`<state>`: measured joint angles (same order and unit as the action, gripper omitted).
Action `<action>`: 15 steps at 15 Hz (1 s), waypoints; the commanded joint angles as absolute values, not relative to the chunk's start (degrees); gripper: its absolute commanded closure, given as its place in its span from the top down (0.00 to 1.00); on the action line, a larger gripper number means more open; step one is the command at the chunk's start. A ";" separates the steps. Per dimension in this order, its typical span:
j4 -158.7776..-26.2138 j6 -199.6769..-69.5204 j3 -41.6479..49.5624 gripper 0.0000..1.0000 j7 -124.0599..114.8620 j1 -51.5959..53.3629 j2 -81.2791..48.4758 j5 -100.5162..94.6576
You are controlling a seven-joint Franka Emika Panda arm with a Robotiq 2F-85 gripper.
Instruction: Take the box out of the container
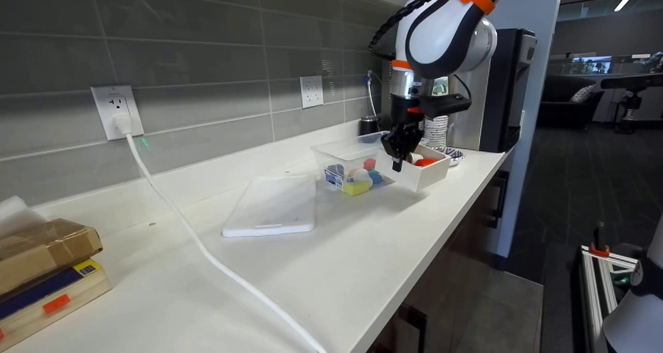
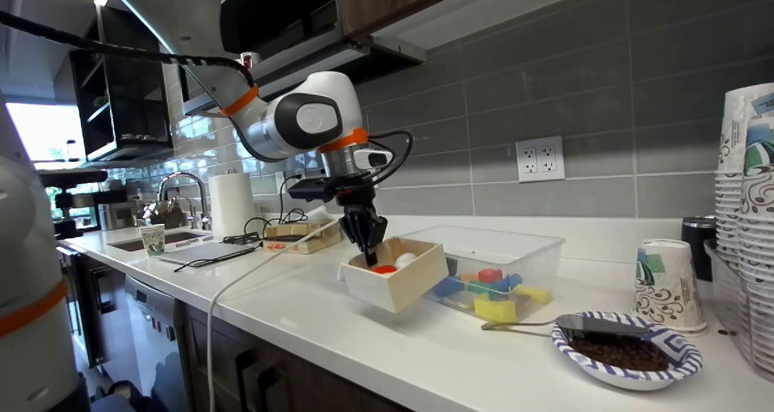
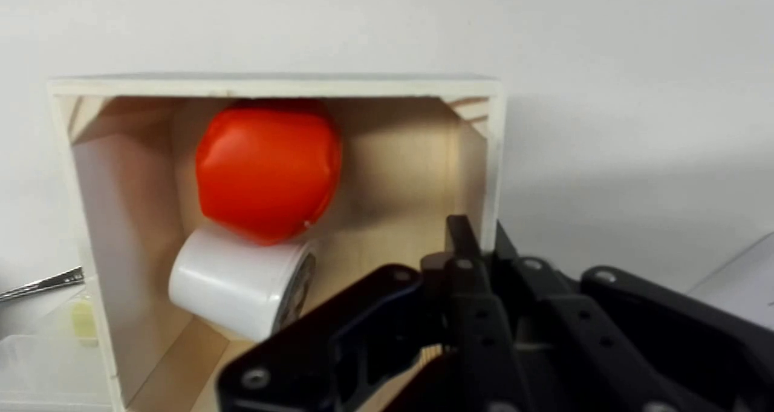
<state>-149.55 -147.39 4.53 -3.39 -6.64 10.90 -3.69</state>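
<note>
In an exterior view, the black gripper (image 1: 398, 164) is seen right of centre, with its fingers closed on one wall of a small wooden box (image 1: 433, 175). The wooden box is held tilted, outside the clear plastic bin (image 1: 331, 156), and a shadow is cast beneath it on the white counter (image 1: 362, 254). The bin is partly overlapped by the box; whether the two touch cannot be told. Coloured blocks, among them a yellow block (image 1: 357, 188), are contained in the bin. A flat whitish lid (image 1: 277, 202) is laid on the counter, left of the bin. At lower left, a taped cardboard box (image 1: 49, 249) is noted.

In an exterior view with a paper towel roll (image 2: 233, 209) at left, the wooden box is seen near centre, left of the bin. A patterned bowl (image 2: 684, 359) is noted at lower right, with an upturned paper cup (image 2: 667, 288) placed behind it.

In the wrist view, the right wall of the wooden box is pinched between the fingertips, one inside and one outside. A red rounded object (image 3: 269, 170) is contained in its upper part, with a white pod (image 3: 230, 282) tipped on its side just below.
</note>
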 commanded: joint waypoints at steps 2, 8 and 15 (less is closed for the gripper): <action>-141.75 -145.35 6.16 0.02 1.31 -6.01 5.07 0.66; -133.28 -142.22 6.19 0.02 2.13 -6.46 -0.95 0.69; -125.65 -135.30 6.17 0.02 4.82 -7.05 -6.41 1.47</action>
